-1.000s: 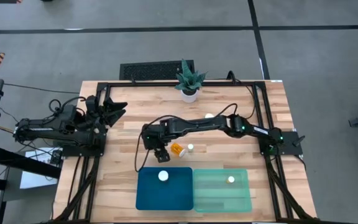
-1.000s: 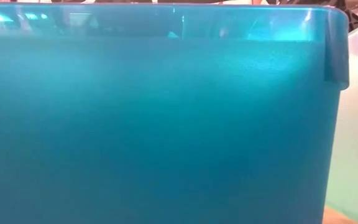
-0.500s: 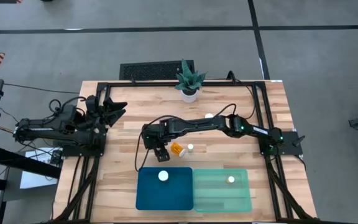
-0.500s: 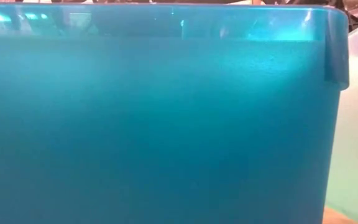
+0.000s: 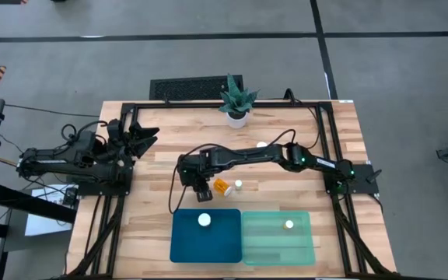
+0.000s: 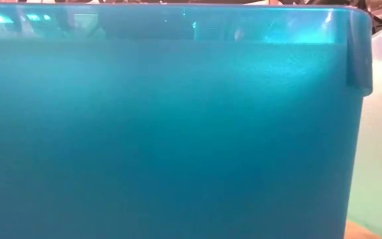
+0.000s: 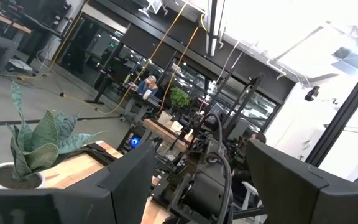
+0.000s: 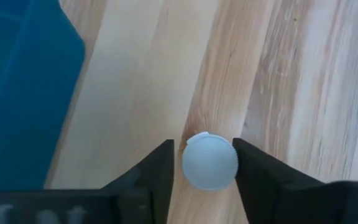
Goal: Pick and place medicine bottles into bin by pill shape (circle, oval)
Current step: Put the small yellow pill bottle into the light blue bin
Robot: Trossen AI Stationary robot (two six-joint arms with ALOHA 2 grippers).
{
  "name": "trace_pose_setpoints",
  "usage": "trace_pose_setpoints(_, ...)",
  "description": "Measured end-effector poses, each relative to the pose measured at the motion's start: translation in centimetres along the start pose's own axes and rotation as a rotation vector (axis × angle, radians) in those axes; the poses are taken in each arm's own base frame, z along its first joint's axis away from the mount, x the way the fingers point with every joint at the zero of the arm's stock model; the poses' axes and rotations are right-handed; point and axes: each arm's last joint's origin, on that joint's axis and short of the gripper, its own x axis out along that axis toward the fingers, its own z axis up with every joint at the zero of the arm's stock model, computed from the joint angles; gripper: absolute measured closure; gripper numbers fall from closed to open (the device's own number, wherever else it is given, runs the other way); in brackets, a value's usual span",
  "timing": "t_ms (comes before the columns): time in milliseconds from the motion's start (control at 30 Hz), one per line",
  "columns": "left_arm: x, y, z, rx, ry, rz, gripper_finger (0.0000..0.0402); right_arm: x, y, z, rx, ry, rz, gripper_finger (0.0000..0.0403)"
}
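Right gripper [image 8: 204, 163]: fingers bracketing an upright bottle [image 8: 209, 160], slight gaps either side; grasp unconfirmed.
Blue tray [image 5: 205, 235]: at six o'clock.
Advice: close squarely, lift vertically.
Left gripper [image 5: 142, 138]: parked, spread wide.

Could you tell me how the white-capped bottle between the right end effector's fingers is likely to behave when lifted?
The upright bottle looks small, so probably light. Its round cap may slip or twist between the right end effector's flat fingers. Knocked over, it would likely roll.

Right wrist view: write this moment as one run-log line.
right gripper | straddles white-capped bottle beside blue tray | not yet clamped | left gripper open, parked at left edge of table
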Motion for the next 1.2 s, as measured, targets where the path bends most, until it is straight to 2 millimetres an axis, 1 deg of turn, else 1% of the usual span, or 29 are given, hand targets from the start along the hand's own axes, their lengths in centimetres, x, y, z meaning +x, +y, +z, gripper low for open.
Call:
trace_pose_setpoints(167,0.0,0.0,0.0,0.0,0.0,0.0,0.0154,0.0,0.0,0.0,0.001,0.005,0.001,0.0271)
trace_pose_setpoints(267,0.0,0.0,0.0,-0.001,0.0,0.0,0.0154,0.0,0.0,0.0,0.008,0.005,0.001,0.0283)
trace_pose_setpoints(367,0.0,0.0,0.0,-0.001,0.0,0.0,0.0154,0.0,0.0,-0.1,0.019,0.007,0.001,0.0284)
trace_pose_setpoints(467,0.0,0.0,0.0,-0.001,0.0,0.0,0.0154,-0.2,0.0,-0.1,0.038,0.015,0.003,0.0276)
trace_pose_setpoints(533,0.0,0.0,0.0,-0.001,0.0,0.0,0.0154,-0.8,0.1,-0.2,0.042,0.031,0.006,0.0272)
trace_pose_setpoints(600,0.0,0.0,0.0,-0.001,-0.001,0.0,0.0154,-1.7,0.2,0.2,0.039,0.009,0.002,0.0271)
trace_pose_setpoints(700,0.0,0.0,0.0,-0.002,-0.001,-0.001,0.0154,-3.9,0.4,0.7,0.037,-0.015,-0.003,0.0274)
trace_pose_setpoints(800,0.0,0.0,0.0,-0.002,-0.003,-0.001,0.0154,-7.1,0.8,0.9,0.054,-0.011,-0.002,0.0278)
trace_pose_setpoints(867,0.0,0.0,0.0,-0.002,-0.003,-0.002,0.0154,-9.8,1.1,1.0,0.064,-0.011,-0.002,0.0278)
trace_pose_setpoints(933,0.0,0.0,0.0,-0.002,-0.004,-0.002,0.0154,-13.0,1.9,1.0,0.078,-0.017,0.0,0.0277)
trace_pose_setpoints(1067,0.0,0.0,0.0,-0.002,0.001,-0.007,0.0154,-19.5,4.1,0.7,0.116,-0.055,-0.008,0.0272)
trace_pose_setpoints(1133,0.0,0.0,0.0,-0.002,0.003,-0.008,0.0154,-22.3,5.7,0.2,0.136,-0.06,-0.038,0.0272)
trace_pose_setpoints(1200,0.0,0.0,0.0,-0.001,0.005,-0.008,0.0154,-24.7,7.5,-0.4,0.15,-0.051,-0.087,0.0272)
